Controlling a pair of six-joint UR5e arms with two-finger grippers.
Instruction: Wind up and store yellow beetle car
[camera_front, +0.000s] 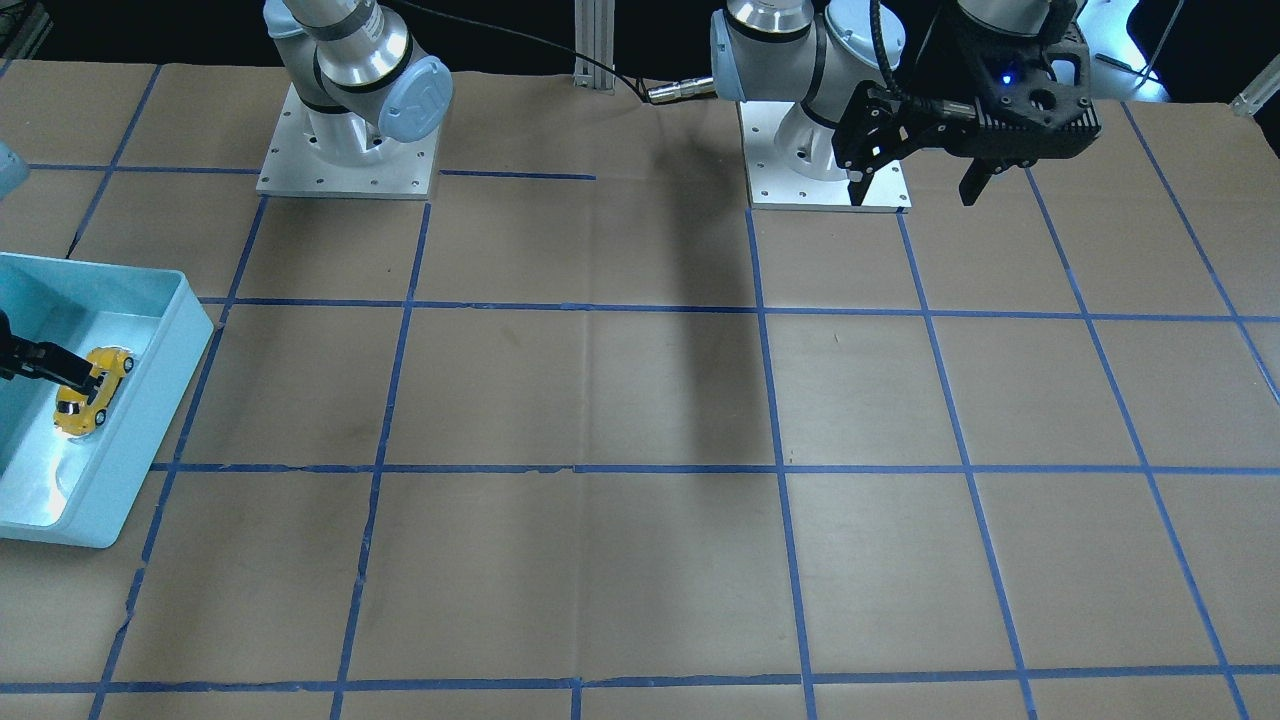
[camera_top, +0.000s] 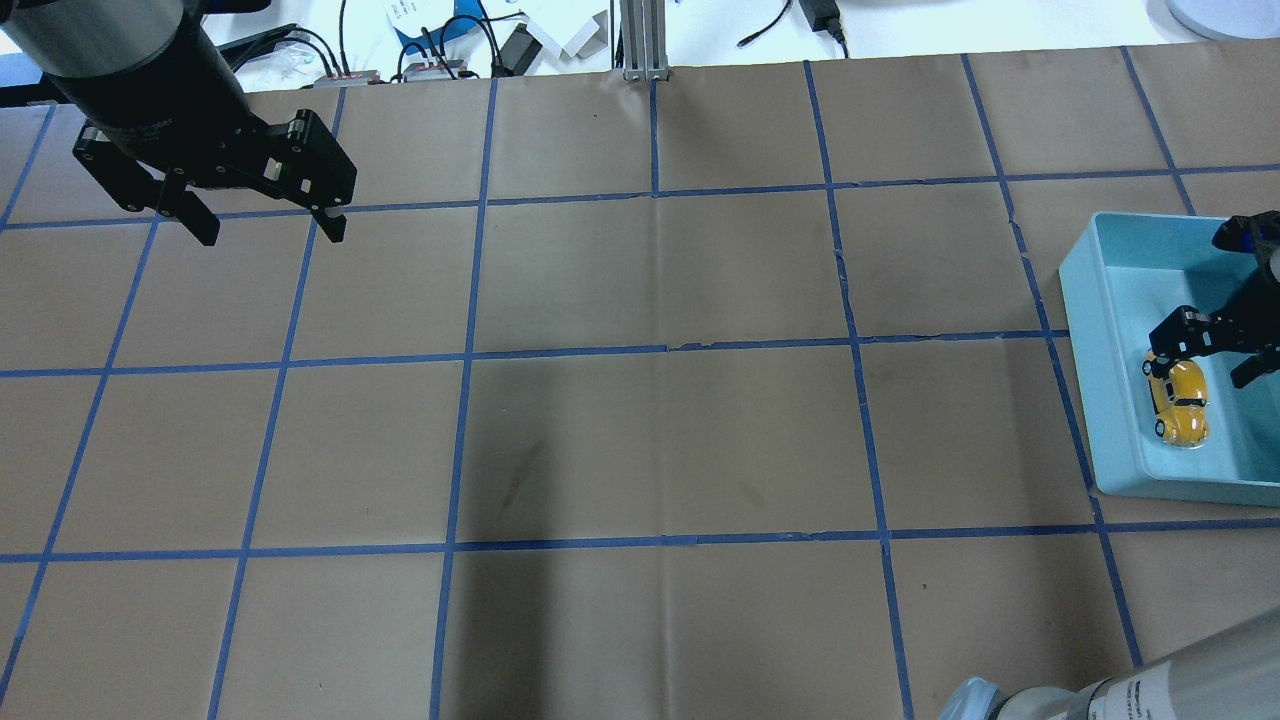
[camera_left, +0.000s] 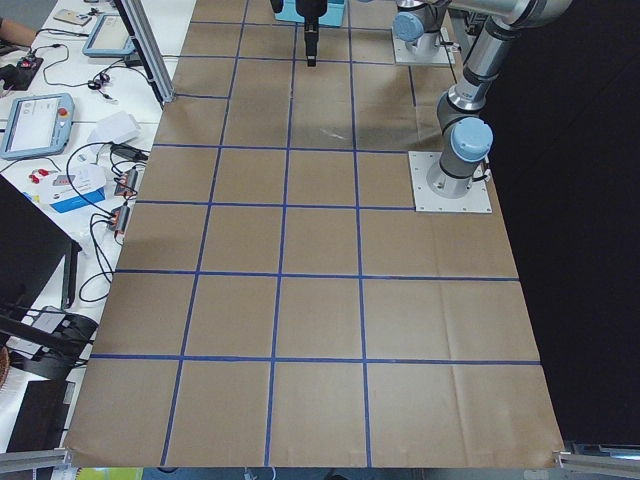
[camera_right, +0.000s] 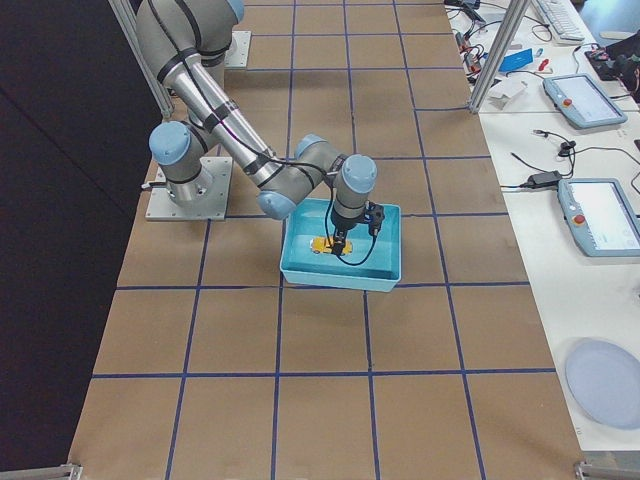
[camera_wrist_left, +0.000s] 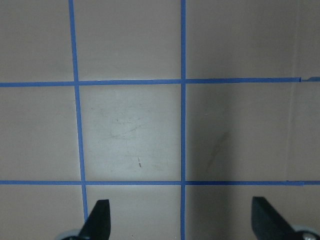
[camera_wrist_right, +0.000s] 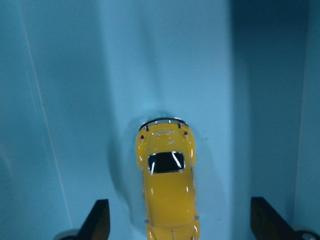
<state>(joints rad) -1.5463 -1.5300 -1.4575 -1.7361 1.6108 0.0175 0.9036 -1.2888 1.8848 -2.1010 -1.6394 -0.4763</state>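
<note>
The yellow beetle car lies on its wheels on the floor of a light blue bin at the table's right end. It also shows in the front view and the right wrist view. My right gripper is open and low inside the bin. Its fingers stand wide on either side of the car's front end and are apart from it. My left gripper is open and empty, held above the far left part of the table, as the left wrist view shows.
The table is covered in brown paper with a blue tape grid. The two arm bases stand on metal plates at the robot's edge. Cables and tablets lie beyond the far edge.
</note>
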